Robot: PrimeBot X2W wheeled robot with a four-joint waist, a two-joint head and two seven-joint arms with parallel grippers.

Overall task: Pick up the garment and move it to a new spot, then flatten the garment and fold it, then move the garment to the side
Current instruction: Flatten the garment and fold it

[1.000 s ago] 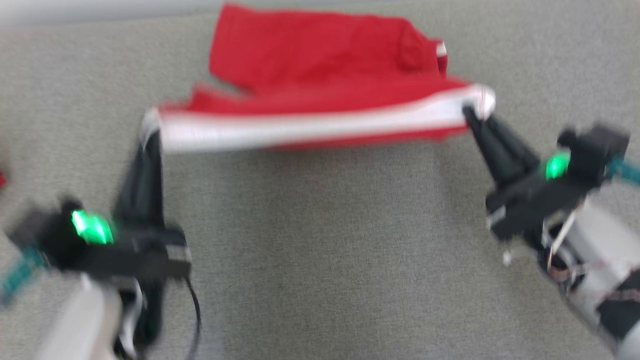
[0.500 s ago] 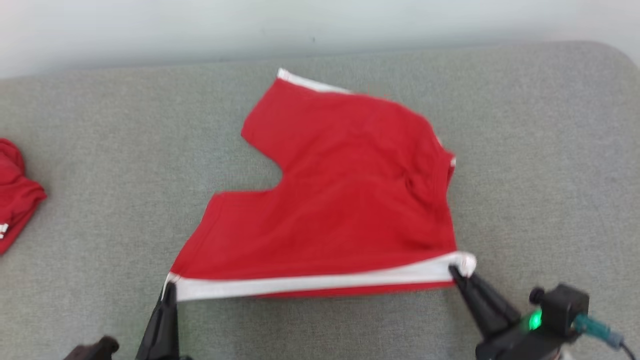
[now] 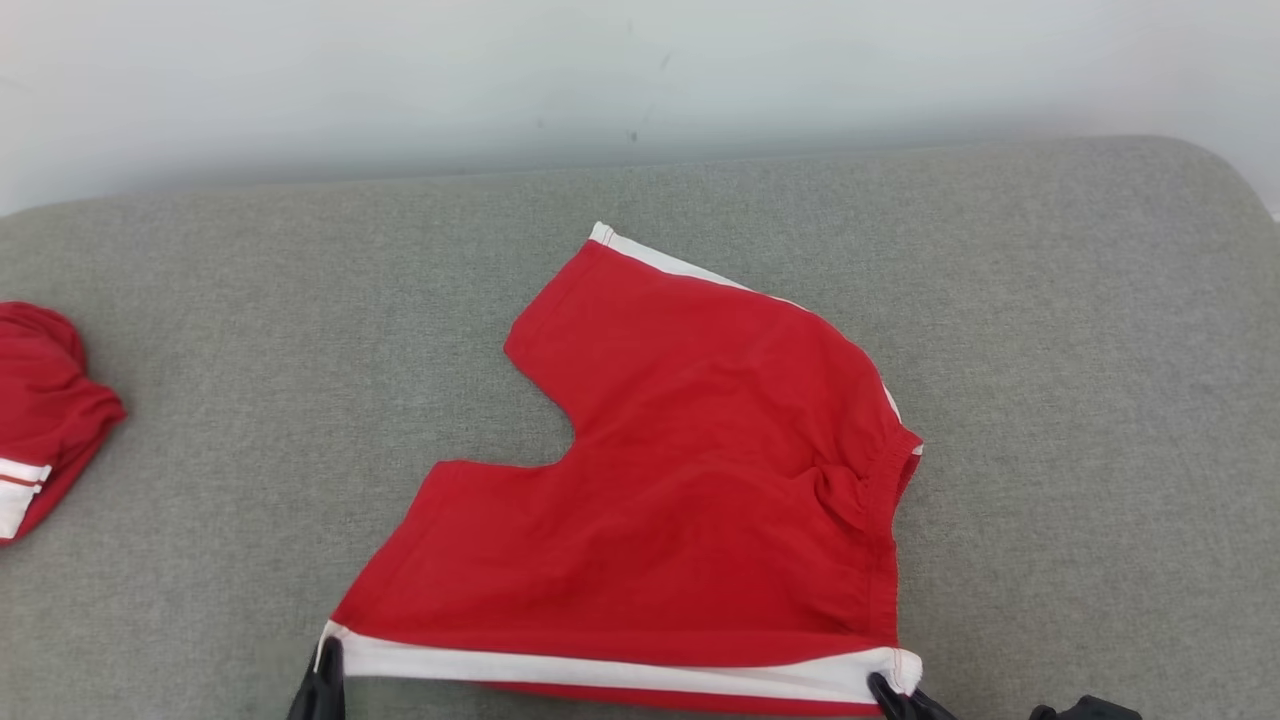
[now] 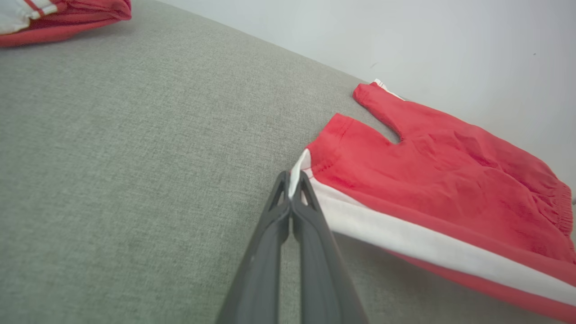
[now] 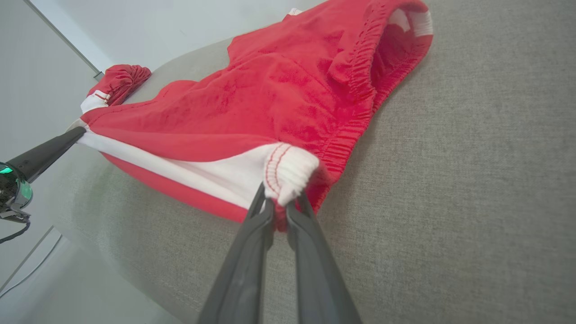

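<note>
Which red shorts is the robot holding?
The spread-out red shorts in the middle: the left gripper and right gripper pinch their white stripe. The scrunched-up pair lies apart, untouched.

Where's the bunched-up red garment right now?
In the head view the bunched garment lies on the grey cushion at the picture's far left, apart from the spread red shorts at centre.
</note>
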